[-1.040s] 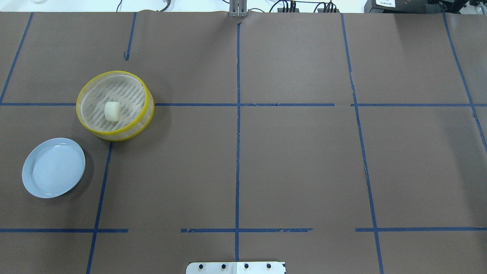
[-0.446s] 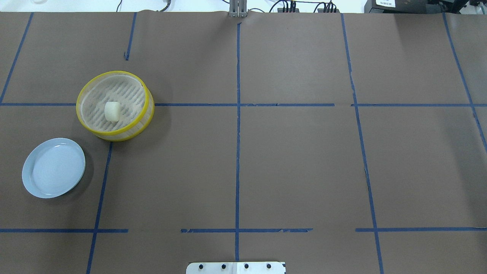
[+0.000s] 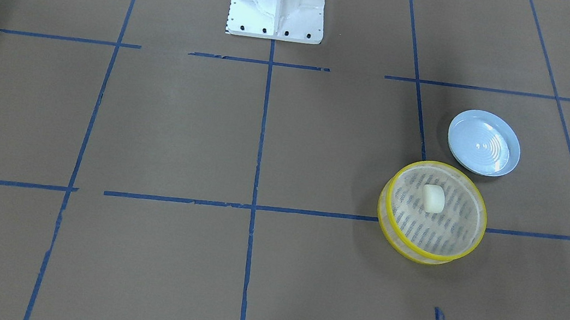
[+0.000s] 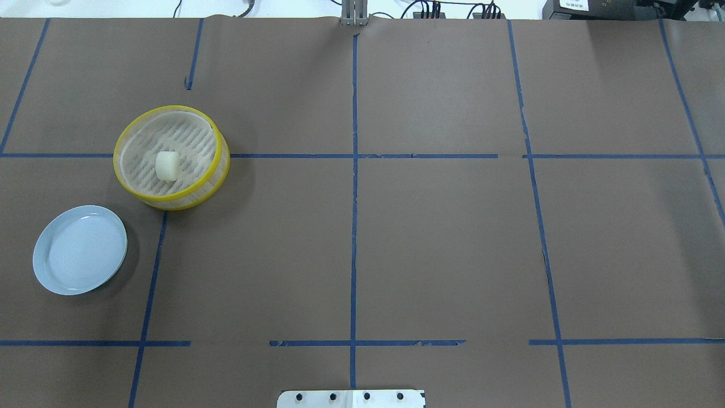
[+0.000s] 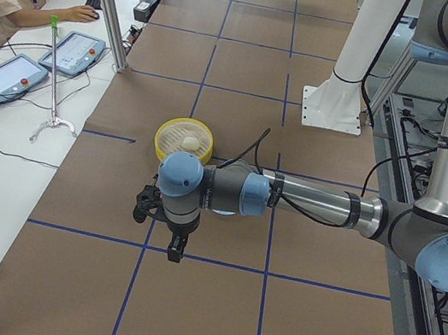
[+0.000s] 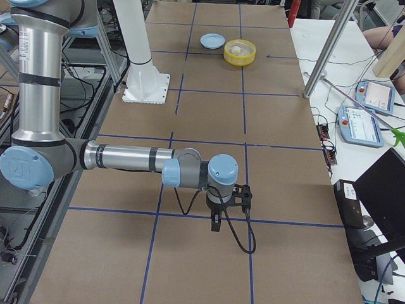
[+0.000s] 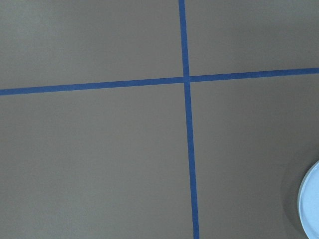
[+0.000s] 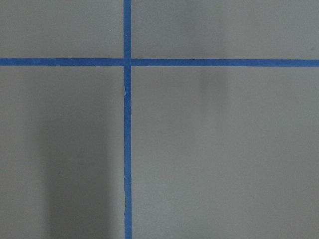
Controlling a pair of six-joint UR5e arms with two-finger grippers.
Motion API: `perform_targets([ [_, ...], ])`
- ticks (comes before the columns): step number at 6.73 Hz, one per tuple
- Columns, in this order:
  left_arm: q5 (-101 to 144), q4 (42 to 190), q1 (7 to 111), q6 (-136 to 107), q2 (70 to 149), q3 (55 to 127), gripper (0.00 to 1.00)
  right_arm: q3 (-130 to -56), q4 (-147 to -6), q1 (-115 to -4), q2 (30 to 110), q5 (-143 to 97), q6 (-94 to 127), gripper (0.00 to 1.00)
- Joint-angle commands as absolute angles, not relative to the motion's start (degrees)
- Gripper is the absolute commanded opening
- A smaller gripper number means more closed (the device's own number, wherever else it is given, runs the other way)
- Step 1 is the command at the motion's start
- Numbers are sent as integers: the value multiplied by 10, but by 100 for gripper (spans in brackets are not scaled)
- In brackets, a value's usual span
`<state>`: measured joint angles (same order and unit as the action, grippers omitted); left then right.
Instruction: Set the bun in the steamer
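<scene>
The bun (image 4: 167, 166) lies central in the steamer (image 4: 181, 201) on the table (image 4: 442, 238); seen from overhead, the plate (image 4: 79, 249) sits at its 7 o'clock. Whether the left gripper (image 5: 177, 250) or right gripper (image 6: 216, 223) is spread cannot be told.

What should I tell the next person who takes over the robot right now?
Left gripper: hangs over bare table, away from the job's things; shows only in a side view, so open or shut cannot be told.
Right gripper: hangs over bare table far from them; cannot be told either.
The bun lies inside the steamer, near the middle of its slatted bottom.
The blue plate beside the steamer has nothing on it.
Done: the bun is in the steamer.
Left: nothing of the job, as far as the views show.
</scene>
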<state>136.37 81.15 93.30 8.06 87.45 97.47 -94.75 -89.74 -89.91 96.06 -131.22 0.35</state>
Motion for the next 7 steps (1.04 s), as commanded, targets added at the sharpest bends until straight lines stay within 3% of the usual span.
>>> perform_targets([
  [1,1363,797,931,81,878,969,100,-947,-897,-899,961,-1312,4,100],
  [7,1368,796,933,81,875,969,100,-947,-897,-899,961,-1312,4,100],
])
